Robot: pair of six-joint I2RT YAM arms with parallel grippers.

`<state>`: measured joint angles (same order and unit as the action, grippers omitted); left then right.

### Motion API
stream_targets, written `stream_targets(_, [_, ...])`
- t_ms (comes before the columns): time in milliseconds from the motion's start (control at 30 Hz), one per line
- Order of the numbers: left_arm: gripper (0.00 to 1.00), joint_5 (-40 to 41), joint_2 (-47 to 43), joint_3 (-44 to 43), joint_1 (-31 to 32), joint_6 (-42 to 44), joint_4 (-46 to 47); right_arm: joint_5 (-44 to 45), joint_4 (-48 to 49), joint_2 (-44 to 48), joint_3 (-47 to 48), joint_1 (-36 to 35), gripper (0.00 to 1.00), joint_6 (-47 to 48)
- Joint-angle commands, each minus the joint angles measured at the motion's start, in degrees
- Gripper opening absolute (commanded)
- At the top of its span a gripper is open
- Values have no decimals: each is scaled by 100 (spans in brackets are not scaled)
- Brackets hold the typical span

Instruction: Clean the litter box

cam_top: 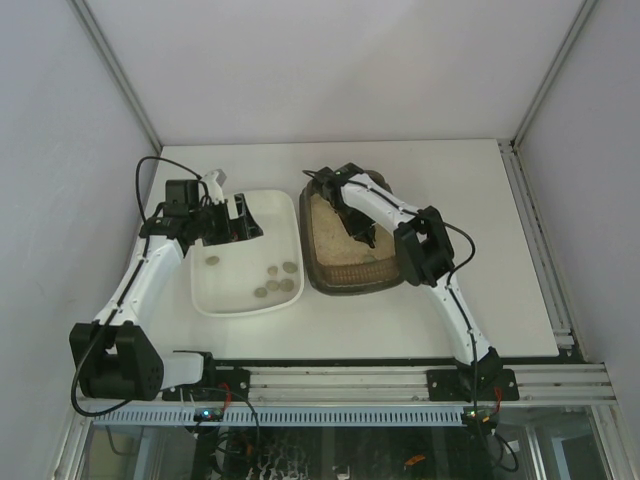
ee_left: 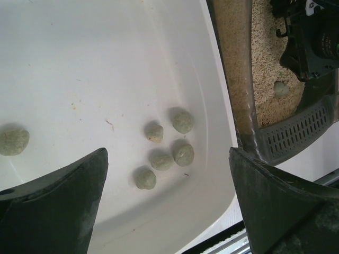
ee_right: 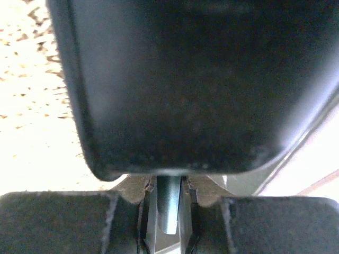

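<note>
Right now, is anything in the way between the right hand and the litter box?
Nothing visible is. The right hand is right over the litter box, gripping a dark scoop by its handle.

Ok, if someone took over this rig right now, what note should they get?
Left gripper: open, empty, over the white tray.
Right gripper: shut on the scoop, low over the litter box.
Done: six clumps lie in the white tray.
To do: at least one clump sits in the litter near the scoop; lift it across, then check for more.
</note>
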<state>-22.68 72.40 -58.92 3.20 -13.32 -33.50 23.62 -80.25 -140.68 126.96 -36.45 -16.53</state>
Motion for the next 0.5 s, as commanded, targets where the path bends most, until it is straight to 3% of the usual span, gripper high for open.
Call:
stream_targets(0, [99,-79,26,143,13,128,194,-935,888,408,-364,25,0,390])
stream_targets(467, [99,-123,121,126,12,137,194,-2498,1859,1319,-1661,454,0,482])
